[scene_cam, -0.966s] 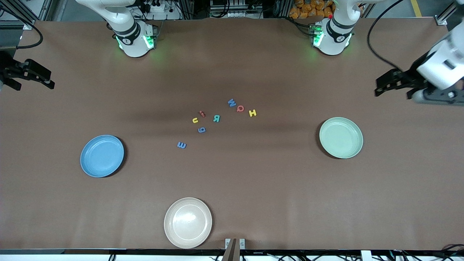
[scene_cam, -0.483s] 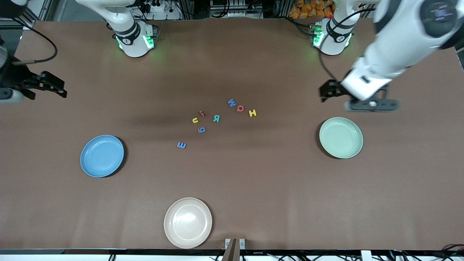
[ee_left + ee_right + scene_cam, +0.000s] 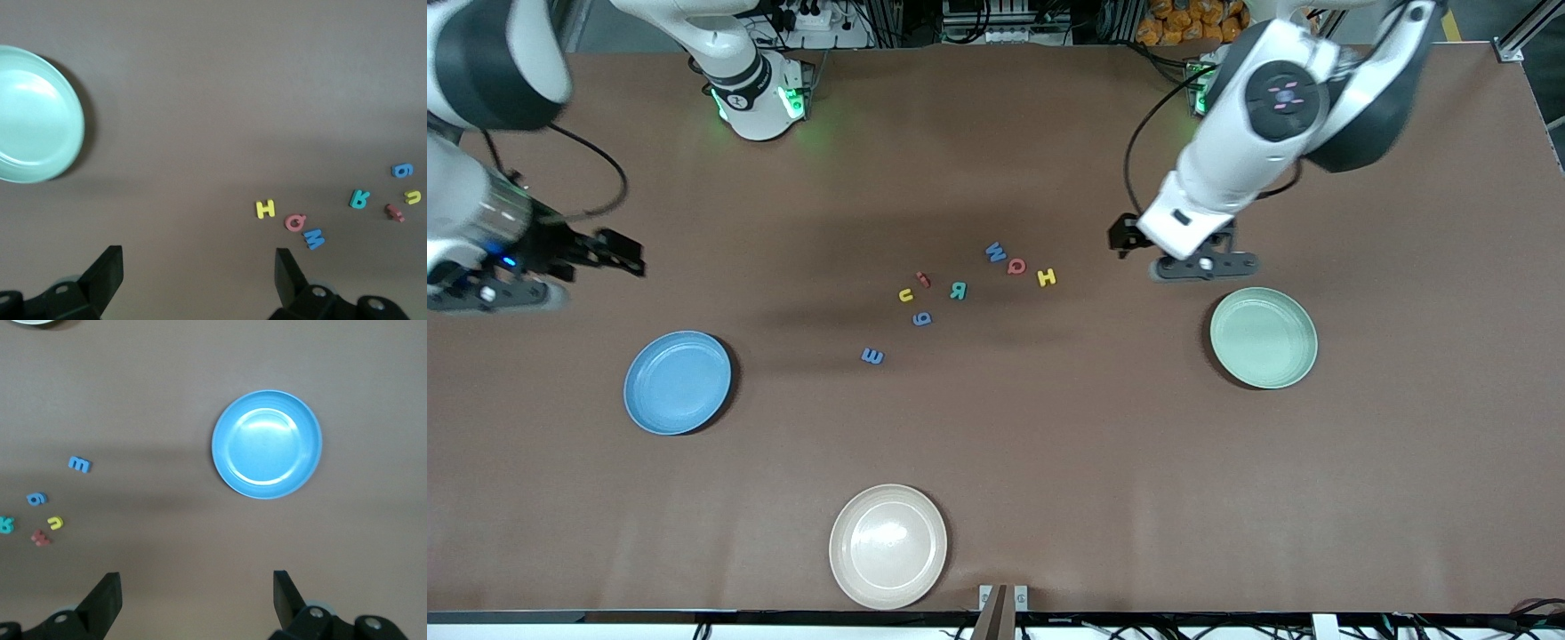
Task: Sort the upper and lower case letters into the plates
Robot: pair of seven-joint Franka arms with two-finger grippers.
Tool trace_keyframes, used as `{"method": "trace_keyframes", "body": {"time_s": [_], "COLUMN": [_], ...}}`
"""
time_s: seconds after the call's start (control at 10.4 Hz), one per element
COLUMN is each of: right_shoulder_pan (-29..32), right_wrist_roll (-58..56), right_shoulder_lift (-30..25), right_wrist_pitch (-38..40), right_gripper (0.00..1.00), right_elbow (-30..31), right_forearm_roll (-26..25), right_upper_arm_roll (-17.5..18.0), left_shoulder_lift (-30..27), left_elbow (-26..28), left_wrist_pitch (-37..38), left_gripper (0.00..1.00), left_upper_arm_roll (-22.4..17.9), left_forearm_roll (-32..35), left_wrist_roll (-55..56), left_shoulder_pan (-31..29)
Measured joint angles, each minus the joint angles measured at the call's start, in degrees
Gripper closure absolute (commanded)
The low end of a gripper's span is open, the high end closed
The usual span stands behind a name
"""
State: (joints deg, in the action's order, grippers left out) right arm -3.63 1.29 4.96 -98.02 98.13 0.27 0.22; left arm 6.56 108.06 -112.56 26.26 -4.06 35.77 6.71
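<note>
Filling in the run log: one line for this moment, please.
left gripper: open, over table by mint plate | right gripper: open, over table by blue plate | letters: all on table | plates: no letters

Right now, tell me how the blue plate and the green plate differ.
The blue plate is bright blue, while the green plate is pale mint. The blue plate lies toward the right arm's end of the table, the green plate toward the left arm's end. The blue plate sits slightly nearer the front camera than the green plate. Both are round, shallow, about equal in size, and hold no letters.
</note>
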Motion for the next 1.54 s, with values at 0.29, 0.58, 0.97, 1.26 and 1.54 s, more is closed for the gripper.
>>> {"method": "trace_keyframes", "body": {"time_s": [0.29,0.58,0.97,1.26,1.54], "right_shoulder_pan": [-5.7,-7.8,-13.0,-15.3,-17.0], "right_wrist_roll": [5.0,5.1,8.6,8.9,8.9], "right_shoulder_lift": [6.0,10.7,14.9,16.6,17.8], "right_wrist_pitch": [-6.0,-11.3,-14.3,-15.5,-16.8], "right_gripper": [0.0,0.0,0.0,0.0,0.0], "right_elbow": [0.1,0.1,0.0,0.1,0.0], "right_forearm_roll": [0.0,0.0,0.0,0.0,0.0], "right_upper_arm_roll": [0.1,0.1,0.1,0.1,0.1], "left_shoulder_lift": [4.7,11.4,18.7,22.5,24.9], "left_elbow": [2.1,2.2,2.1,2.1,2.1], "left_wrist_pitch": [-4.4,-9.8,-16.0,-18.9,-19.8], "left_gripper": [0.0,0.0,0.0,0.0,0.1], "left_upper_arm_roll": [0.2,0.2,0.2,0.2,0.0], "left_forearm_roll": [2.7,6.3,11.8,12.1,14.9], "left_wrist_roll": [7.2,14.3,22.9,24.8,24.9], "left_shoulder_pan": [5.7,9.2,12.6,13.9,13.9]}}
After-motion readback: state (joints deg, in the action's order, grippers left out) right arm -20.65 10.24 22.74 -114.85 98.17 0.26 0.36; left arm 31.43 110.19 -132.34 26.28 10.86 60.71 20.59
